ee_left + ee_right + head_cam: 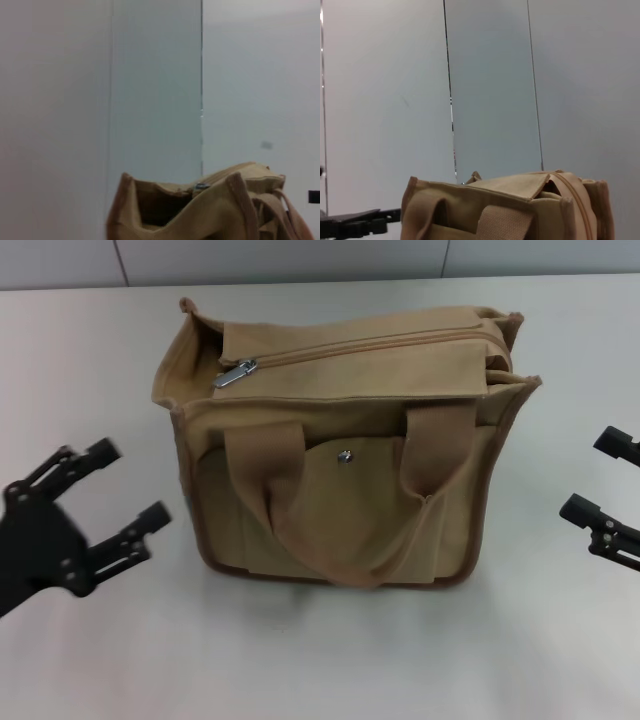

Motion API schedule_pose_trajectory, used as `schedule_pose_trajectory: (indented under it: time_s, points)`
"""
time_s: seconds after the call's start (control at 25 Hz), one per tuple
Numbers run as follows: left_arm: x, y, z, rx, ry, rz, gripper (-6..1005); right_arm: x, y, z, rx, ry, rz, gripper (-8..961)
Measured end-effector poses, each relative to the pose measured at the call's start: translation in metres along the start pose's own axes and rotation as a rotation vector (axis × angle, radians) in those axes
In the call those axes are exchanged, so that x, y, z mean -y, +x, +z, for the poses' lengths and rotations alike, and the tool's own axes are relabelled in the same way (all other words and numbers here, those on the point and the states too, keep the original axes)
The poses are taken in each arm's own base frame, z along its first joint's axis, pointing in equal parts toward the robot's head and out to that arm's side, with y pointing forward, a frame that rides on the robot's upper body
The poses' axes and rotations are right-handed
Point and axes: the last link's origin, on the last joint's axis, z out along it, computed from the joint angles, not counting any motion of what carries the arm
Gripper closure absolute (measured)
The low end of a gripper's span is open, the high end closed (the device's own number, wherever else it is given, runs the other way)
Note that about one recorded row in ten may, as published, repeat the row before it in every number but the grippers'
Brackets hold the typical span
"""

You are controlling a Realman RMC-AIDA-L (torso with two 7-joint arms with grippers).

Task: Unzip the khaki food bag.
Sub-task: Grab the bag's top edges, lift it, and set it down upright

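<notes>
The zipper pull [235, 373] sits at the khaki food bag's [340, 470] left end, nearer the open left hand [110, 498]; the right hand [600, 478], also open, waits opposite.

You get soft, even overhead light; the bag [340, 450] casts faint shadow, and the left gripper [128, 485] blurs.

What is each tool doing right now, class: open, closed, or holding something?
Left tool: open, holding nothing, left of the bag.
Right tool: open, holding nothing, right of the bag.
</notes>
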Motion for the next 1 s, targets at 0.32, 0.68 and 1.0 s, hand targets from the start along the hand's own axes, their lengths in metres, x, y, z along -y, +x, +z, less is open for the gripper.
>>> schedule_pose_trajectory:
  time_s: [0.32, 0.68, 1.0]
  points:
    - [-0.005, -0.015, 0.051, 0.027, -0.097, -0.010, 279, -0.001, 0.001, -0.001, -0.005, 0.003, 0.003, 119]
    - [-0.008, -0.017, 0.053, -0.006, -0.057, 0.043, 289, -0.001, 0.001, -0.002, -0.006, 0.006, 0.004, 119]
    - [-0.009, -0.018, 0.055, -0.019, -0.037, 0.049, 514, -0.001, 0.001, -0.001, -0.005, 0.000, 0.004, 119]
